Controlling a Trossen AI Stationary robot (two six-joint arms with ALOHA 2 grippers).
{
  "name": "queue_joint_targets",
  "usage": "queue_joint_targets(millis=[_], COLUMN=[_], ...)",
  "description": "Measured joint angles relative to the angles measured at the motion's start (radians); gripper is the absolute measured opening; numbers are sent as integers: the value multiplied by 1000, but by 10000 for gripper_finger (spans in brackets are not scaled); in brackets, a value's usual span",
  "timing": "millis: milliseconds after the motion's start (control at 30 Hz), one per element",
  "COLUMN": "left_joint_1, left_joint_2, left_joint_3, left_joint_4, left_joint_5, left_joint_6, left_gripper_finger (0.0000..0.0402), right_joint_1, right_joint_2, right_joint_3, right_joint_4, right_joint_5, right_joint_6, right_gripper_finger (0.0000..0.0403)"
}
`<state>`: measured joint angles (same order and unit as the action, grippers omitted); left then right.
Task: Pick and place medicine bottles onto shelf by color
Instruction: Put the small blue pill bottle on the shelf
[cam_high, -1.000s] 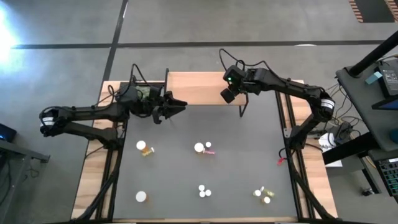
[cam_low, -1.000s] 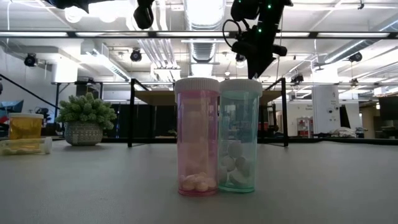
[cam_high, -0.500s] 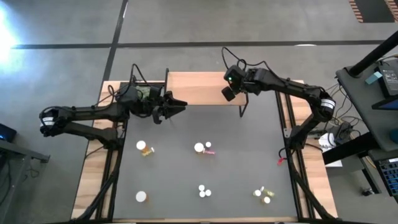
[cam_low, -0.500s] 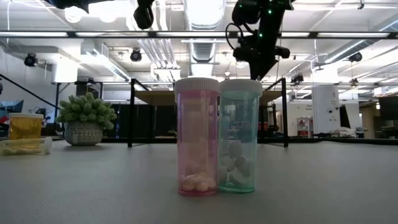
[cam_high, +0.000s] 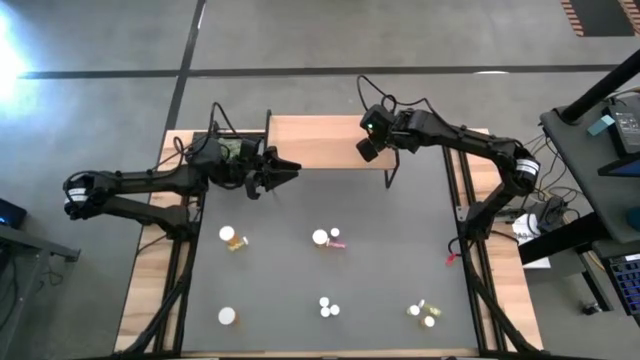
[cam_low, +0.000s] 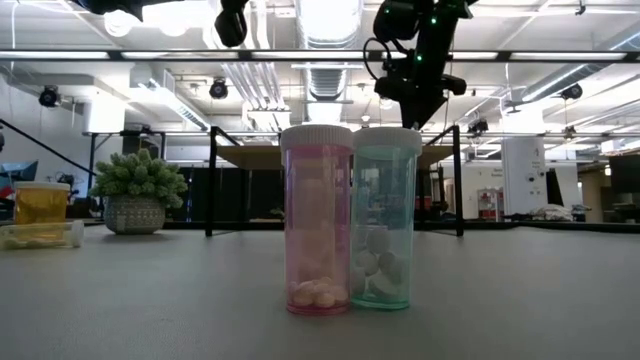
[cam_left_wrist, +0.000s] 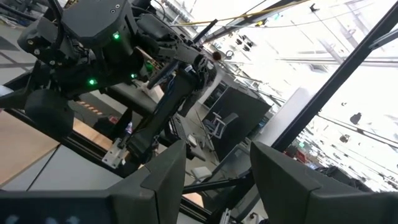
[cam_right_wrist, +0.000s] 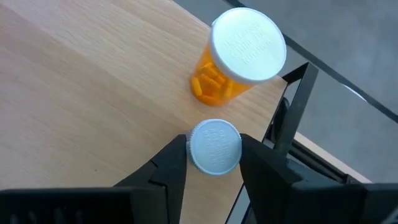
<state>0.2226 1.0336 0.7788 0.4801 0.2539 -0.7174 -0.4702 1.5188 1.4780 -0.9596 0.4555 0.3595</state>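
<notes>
The shelf (cam_high: 318, 140) is a light-wood top at the table's far edge. On it stands an orange bottle (cam_right_wrist: 239, 56) with a white cap. Next to it, near the shelf's edge, is a small white-capped bottle (cam_right_wrist: 214, 149), its body hidden under the cap. My right gripper (cam_right_wrist: 214, 144) is above the shelf (cam_right_wrist: 81, 93), pointing steeply down, with its fingers around that cap. My left gripper (cam_high: 291, 168) hovers open and empty off the shelf's left end. More bottles stand on the dark mat: orange (cam_high: 231, 237), pink (cam_high: 324, 238), yellow-green (cam_high: 424, 314). My right gripper has the small bottle's white cap (cam_right_wrist: 194, 155) between its two fingers, which lie against opposite sides of the cap. The fingers come from above, slanting down. The cap hides the body, so I cannot tell whether the bottle's base rests on the shelf.
A black leg frame (cam_right_wrist: 292, 118) runs along the shelf's edge beside the small bottle. A green plant in a pot (cam_low: 138, 192) stands at the far left. A pink bottle (cam_low: 318, 220) and a green bottle (cam_low: 384, 220) stand close to the low camera. Three small caps (cam_high: 327, 306) sit at the mat's near middle.
</notes>
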Motion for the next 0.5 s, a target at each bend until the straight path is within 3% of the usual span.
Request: queue_joint_targets(millis=[500], left_joint_1=[0], left_joint_2=[0], left_joint_3=[0], left_joint_4=[-1], left_joint_5=[0], left_joint_6=[0], left_gripper_finger=[164], right_joint_1=[0], right_joint_2=[-15], right_joint_3=[0], right_joint_4=[0], right_joint_5=[-17], right_joint_6=[0], right_gripper_finger=[182])
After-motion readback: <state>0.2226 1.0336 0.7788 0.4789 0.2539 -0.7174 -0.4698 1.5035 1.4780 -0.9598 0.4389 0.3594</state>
